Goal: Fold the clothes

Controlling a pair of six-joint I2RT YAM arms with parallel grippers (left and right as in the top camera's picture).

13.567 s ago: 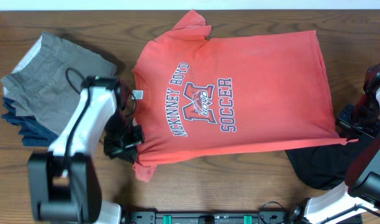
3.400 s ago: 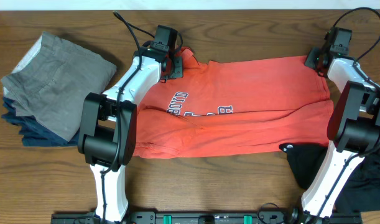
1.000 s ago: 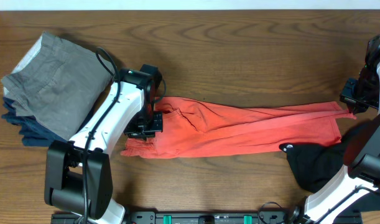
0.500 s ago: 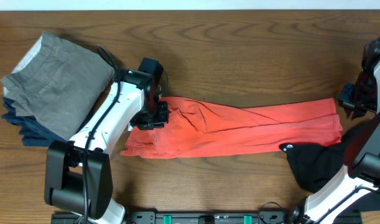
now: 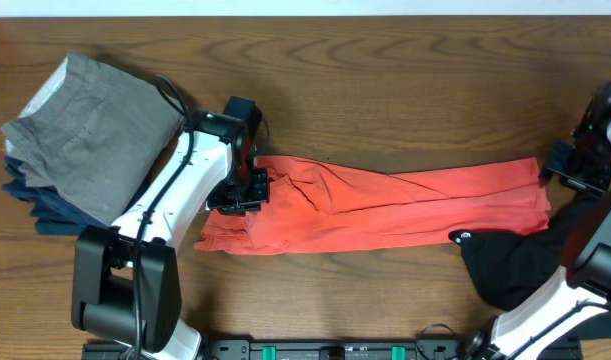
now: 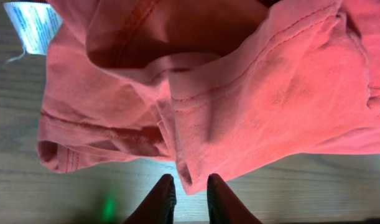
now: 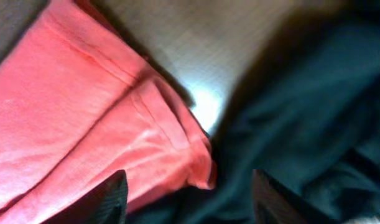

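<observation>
Holding nothing above T-shirt (image 5: 385, 205), left claw (image 6: 188, 185) slightly open; right claw (image 7: 188, 182) spread open beside black garment (image 7: 314, 124).

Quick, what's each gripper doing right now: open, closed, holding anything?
Left gripper: slightly open, holding nothing, above the coral T-shirt.
Right gripper: open, holding nothing, over the T-shirt's corner.

Coral-red T-shirt (image 5: 385, 205) lies folded in a long band; black garment (image 5: 515, 265) touches its end.
</observation>
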